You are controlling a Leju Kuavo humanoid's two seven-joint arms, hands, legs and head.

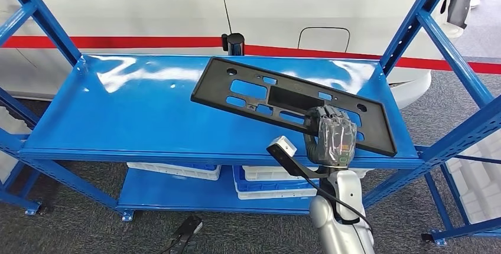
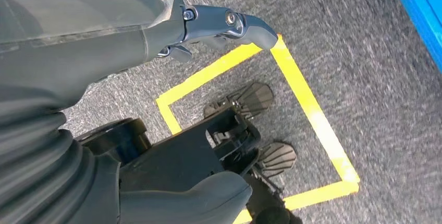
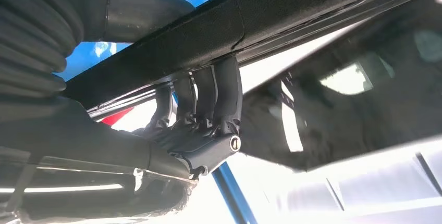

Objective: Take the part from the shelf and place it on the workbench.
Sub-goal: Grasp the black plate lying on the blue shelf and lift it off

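A flat black plastic part (image 1: 277, 97) with several cut-outs hangs tilted above the blue shelf (image 1: 136, 112), its right end nearest me. My right hand (image 1: 331, 134) grips the part's near long edge from below. In the right wrist view the dark fingers (image 3: 208, 96) hook over the part's edge (image 3: 208, 31) and the thumb lies on its other face. My left hand (image 2: 219, 26) hangs beside my body over grey carpet, fingers loosely extended and holding nothing.
Blue uprights (image 1: 413, 23) and diagonal braces frame the shelf on both sides. White trays (image 1: 266, 183) sit on the lower shelf. A white vehicle with a red stripe (image 1: 147, 41) stands behind. Yellow floor tape (image 2: 312, 114) marks the carpet by my feet.
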